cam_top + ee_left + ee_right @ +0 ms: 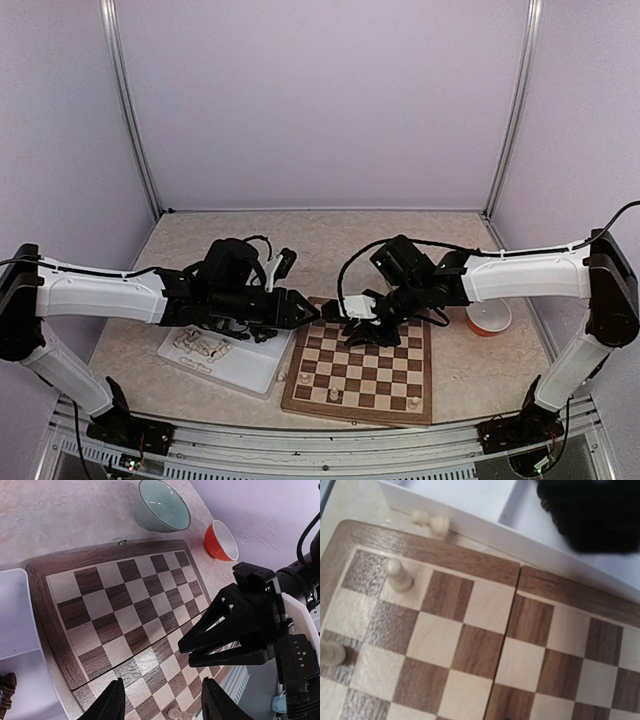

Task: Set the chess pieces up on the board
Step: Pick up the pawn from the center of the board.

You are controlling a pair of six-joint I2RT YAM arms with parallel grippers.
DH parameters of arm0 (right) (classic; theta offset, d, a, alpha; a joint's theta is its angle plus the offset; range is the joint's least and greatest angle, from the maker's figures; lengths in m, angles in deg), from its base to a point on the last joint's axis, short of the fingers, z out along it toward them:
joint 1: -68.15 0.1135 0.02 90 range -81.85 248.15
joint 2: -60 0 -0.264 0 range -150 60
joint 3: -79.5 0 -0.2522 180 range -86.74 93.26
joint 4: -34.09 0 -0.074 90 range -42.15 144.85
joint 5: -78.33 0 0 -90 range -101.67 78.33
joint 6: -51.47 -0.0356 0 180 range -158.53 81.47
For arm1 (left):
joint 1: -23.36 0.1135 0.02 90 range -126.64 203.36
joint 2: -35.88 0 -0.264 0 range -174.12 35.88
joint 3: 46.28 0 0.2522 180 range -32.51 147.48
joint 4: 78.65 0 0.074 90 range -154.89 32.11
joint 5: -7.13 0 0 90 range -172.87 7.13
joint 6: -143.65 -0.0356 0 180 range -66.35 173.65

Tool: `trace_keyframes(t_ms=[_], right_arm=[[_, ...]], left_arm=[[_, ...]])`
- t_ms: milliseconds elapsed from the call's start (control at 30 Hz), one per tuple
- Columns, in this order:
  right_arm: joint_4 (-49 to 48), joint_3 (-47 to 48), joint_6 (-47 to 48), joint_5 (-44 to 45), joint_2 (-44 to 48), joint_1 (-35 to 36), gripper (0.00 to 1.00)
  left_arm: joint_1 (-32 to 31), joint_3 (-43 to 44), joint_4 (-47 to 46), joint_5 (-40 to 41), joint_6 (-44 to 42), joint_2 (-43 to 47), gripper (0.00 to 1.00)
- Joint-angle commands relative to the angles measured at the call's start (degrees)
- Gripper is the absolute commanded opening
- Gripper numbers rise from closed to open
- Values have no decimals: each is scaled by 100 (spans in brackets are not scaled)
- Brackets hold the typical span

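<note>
A beige marbled table [460, 240] sits between lilac walls [320, 100]. The board [350, 365] lies near the middle of it, with a white tray [255, 362] just to its left. The tray holds cream pieces [202, 346] in one compartment and dark pieces [7, 687] in another. A teal bowl [162, 507] and an orange bowl [489, 318] stand past the board. A few cream pawns [399, 575] stand on the board, and one [431, 522] lies between tray and board. The left gripper [162, 702] hangs over the board, fingers apart and holding nothing. The right gripper [187, 647] is low over the board, and I cannot tell how its jaws stand.
</note>
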Motion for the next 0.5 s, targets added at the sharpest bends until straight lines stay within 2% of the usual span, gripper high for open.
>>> trace_keyframes(t_ms=[0, 100, 200, 333, 467], right_arm=[[30, 29, -3, 24, 123, -42, 22], [8, 6, -38, 40, 140, -51, 23], [40, 38, -70, 79, 166, -57, 25], [88, 78, -81, -11, 162, -135, 26], [330, 273, 75, -244, 13, -139, 27]], left_arm=[[22, 154, -329, -195, 132, -23, 52], [19, 255, 135, 101, -11, 109, 52], [-87, 678, 1508, 773, -287, 212, 51], [-576, 1024, 2862, 1497, -540, 333, 46], [-999, 1075, 3632, 1924, -241, 415, 40]])
